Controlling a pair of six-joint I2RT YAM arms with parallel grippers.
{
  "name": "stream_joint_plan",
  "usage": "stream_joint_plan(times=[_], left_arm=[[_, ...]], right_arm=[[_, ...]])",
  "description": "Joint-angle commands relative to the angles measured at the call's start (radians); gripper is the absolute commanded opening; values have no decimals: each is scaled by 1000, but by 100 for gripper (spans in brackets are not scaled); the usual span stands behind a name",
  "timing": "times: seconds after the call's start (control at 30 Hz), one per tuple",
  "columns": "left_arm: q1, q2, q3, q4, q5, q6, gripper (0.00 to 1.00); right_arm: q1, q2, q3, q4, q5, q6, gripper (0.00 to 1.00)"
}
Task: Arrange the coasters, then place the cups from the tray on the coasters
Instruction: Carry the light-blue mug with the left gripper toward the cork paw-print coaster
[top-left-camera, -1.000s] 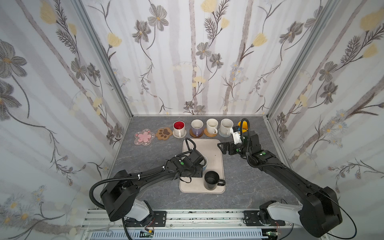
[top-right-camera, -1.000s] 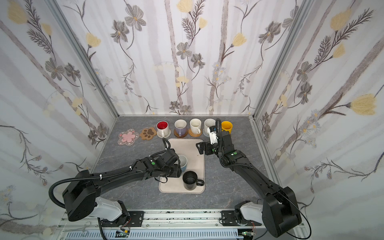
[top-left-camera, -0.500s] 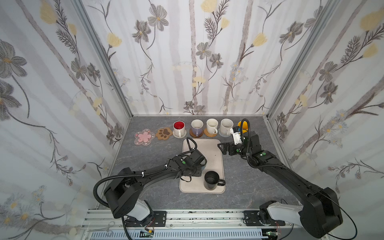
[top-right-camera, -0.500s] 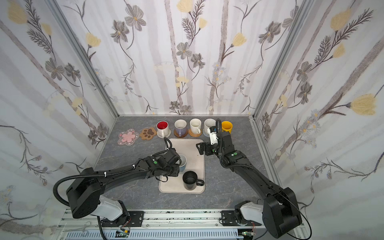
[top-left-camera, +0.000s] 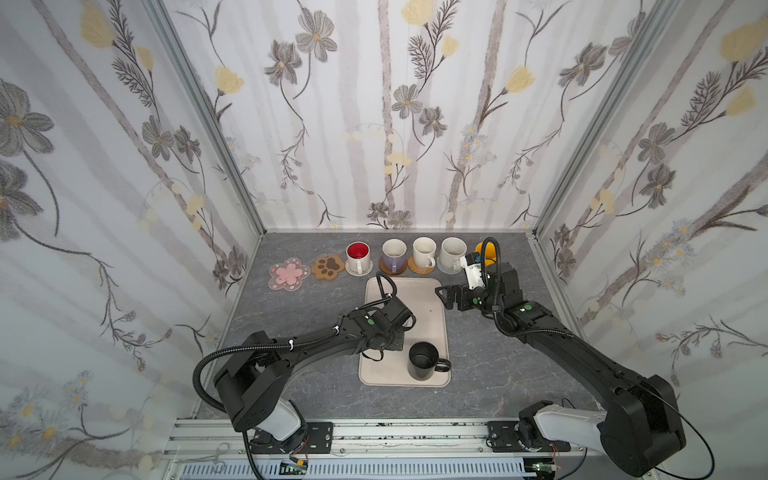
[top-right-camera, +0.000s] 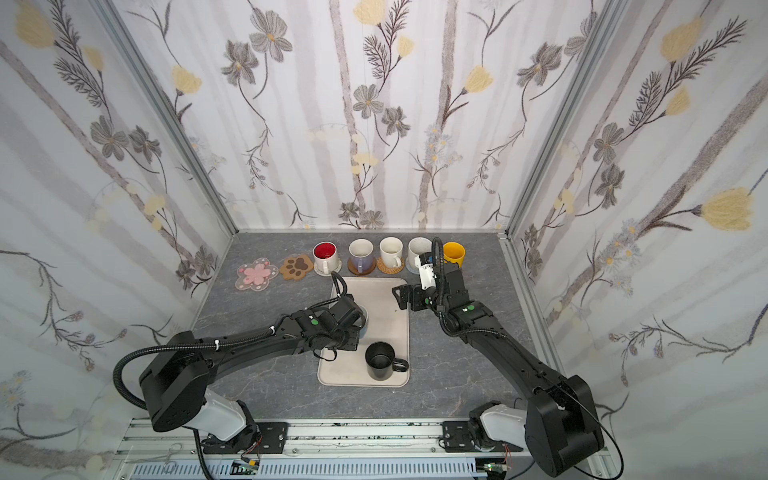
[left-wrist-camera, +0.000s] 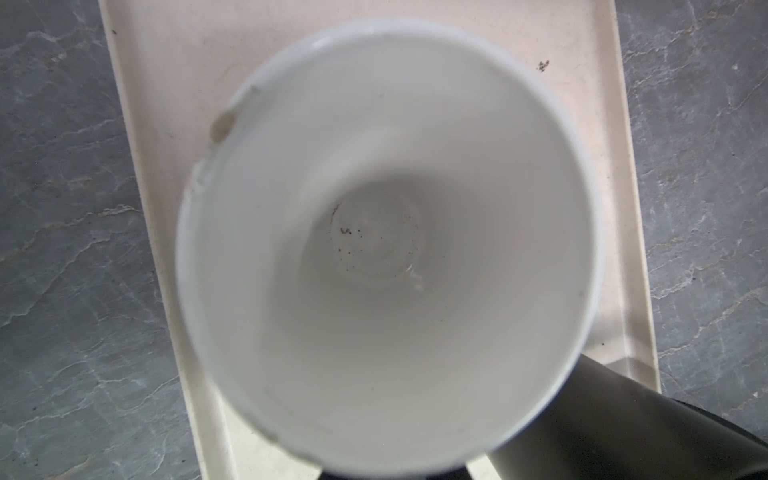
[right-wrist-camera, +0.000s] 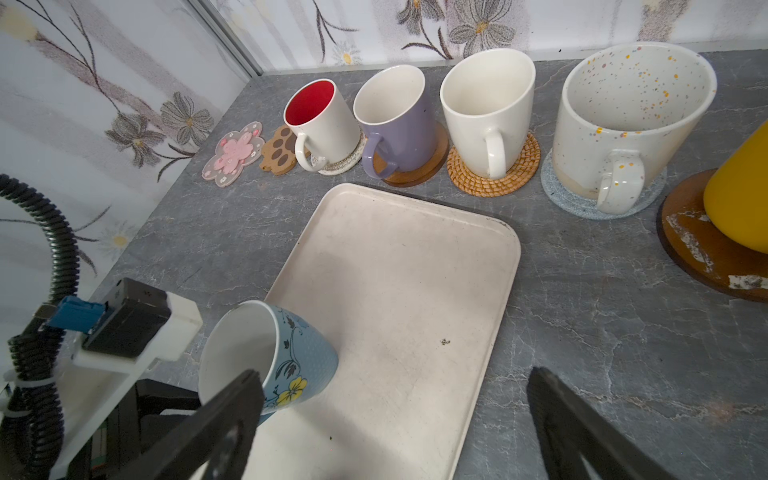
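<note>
Left gripper (top-right-camera: 355, 332), earlier half open, now clamps the light blue mug (right-wrist-camera: 286, 353) directly beneath it; right gripper (right-wrist-camera: 392, 374) gapes wide.

No legible text or labels

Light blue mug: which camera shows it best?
Right wrist view: the light blue mug shows its blue flowered wall and white inside. The left wrist view looks straight into it, so it gives the white interior only. In both top views the left arm hides it almost entirely.
</note>
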Motion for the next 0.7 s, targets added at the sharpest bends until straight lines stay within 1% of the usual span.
stream_joint_plan(times=[0.0, 0.1, 0.2, 0.43, 0.67], left_arm=[[7, 4, 13, -14, -25, 22, 9], [19, 5, 25, -20, -34, 33, 0], [51, -10, 37, -21, -49, 40, 0], [170, -62, 90, -21, -38, 79, 0], [292, -59, 158, -21, -48, 142, 0]], right_arm=[[0, -3, 0, 34, -7, 0, 100], [1, -3, 1, 34, -11, 0, 100], [1, -8, 1, 34, -12, 0, 100], [2, -15, -3, 39, -13, 1, 99], [2, -21, -10, 54, -25, 6, 100]])
